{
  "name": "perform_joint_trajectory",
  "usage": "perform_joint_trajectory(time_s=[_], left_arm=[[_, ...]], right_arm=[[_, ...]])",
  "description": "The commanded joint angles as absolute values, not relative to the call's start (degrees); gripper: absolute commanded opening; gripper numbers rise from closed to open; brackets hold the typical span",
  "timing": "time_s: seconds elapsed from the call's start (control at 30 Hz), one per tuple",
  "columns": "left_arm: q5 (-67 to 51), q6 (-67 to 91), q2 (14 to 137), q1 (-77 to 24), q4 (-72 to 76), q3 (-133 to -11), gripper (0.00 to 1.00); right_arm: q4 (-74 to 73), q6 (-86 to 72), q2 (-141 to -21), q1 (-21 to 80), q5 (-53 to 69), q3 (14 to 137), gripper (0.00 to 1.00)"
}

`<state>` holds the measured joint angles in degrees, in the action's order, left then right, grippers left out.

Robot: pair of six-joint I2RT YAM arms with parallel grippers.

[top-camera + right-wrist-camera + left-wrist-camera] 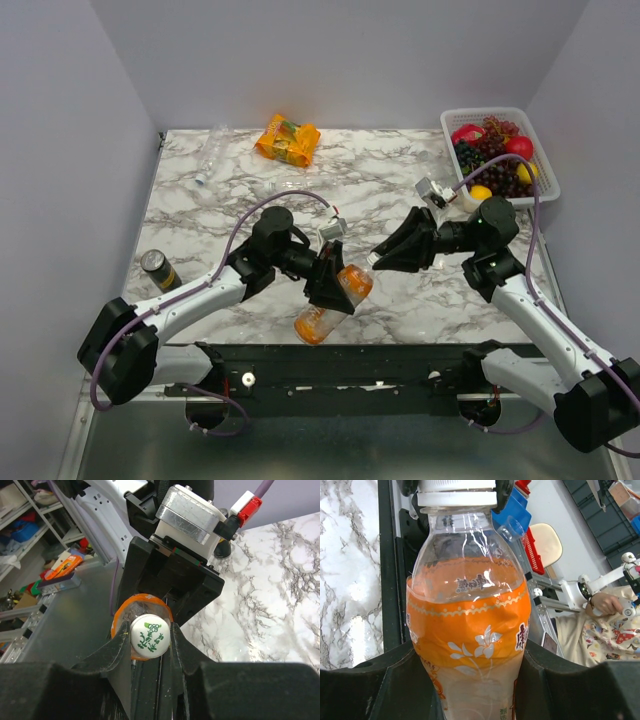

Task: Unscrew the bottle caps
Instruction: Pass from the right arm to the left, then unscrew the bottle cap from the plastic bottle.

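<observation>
Clamped tight, my left claw (333,285) grips the orange bottle (470,625), fingers pressed to both sides of its label, holding it tilted near the front edge of the table (400,200). The label around it is orange, and the part toward the neck is clear. My right claw (150,639) is pinched on the white cap (456,498), which sits on the neck. At the far right, a white basket (546,172) holds dark grapes (490,150) and red fruit (518,146). One clear bottle (208,160) lies far left.
</observation>
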<state>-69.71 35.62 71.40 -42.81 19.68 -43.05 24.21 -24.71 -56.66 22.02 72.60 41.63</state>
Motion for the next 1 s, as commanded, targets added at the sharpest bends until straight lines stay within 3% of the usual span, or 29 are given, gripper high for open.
perform_joint_trajectory(time_s=[0.0,0.03,0.07,0.13,0.17,0.23,0.27,0.37,0.43,0.77,0.93,0.97], left_arm=[[-72.7,35.4,70.4,-43.2,26.6,-44.8,0.41],[-71.7,34.0,70.3,-43.1,23.6,-45.3,0.41],[-71.1,32.2,70.1,-43.2,21.0,-45.8,0.4],[-67.2,23.7,70.0,-43.2,10.1,-48.2,0.4],[-65.0,20.1,69.8,-43.1,5.9,-49.2,0.4],[-61.3,13.7,69.8,-43.1,-2.9,-51.4,0.39],[-56.6,12.8,69.4,-43.1,-4.4,-51.7,0.38],[-50.4,10.4,68.8,-43.2,-7.5,-52.1,0.38],[-48.7,9.9,68.8,-43.2,-8.4,-52.3,0.38],[-28.4,7.9,65.3,-43.5,-12.6,-52.6,0.38],[-13.8,4.1,63.8,-47.9,-16.7,-52.9,0.38],[-6.5,1.9,64.2,-51.6,-17.7,-53.2,0.38]], right_arm=[[19.3,-17.9,-57.5,22.3,74.3,41.0,0.01],[19.2,-17.9,-57.4,22.2,73.7,41.1,0.04],[18.6,-18.0,-57.2,22.3,73.1,41.4,0.13],[17.9,-18.2,-56.8,22.3,70.1,41.7,0.17],[17.3,-18.2,-56.6,22.2,69.4,41.9,0.3],[16.7,-19.1,-56.0,22.2,66.1,42.4,0.4],[15.7,-19.1,-55.7,22.2,65.2,42.5,0.6],[13.4,-19.0,-54.5,22.2,61.9,42.9,0.81],[12.4,-18.6,-53.9,22.2,59.1,42.7,0.87],[0.2,-15.6,-50.1,22.2,44.1,43.4,0.91],[-3.1,-23.6,-48.2,22.2,32.4,44.4,0.85],[-3.3,-25.2,-48.1,22.2,31.1,44.6,0.83]])
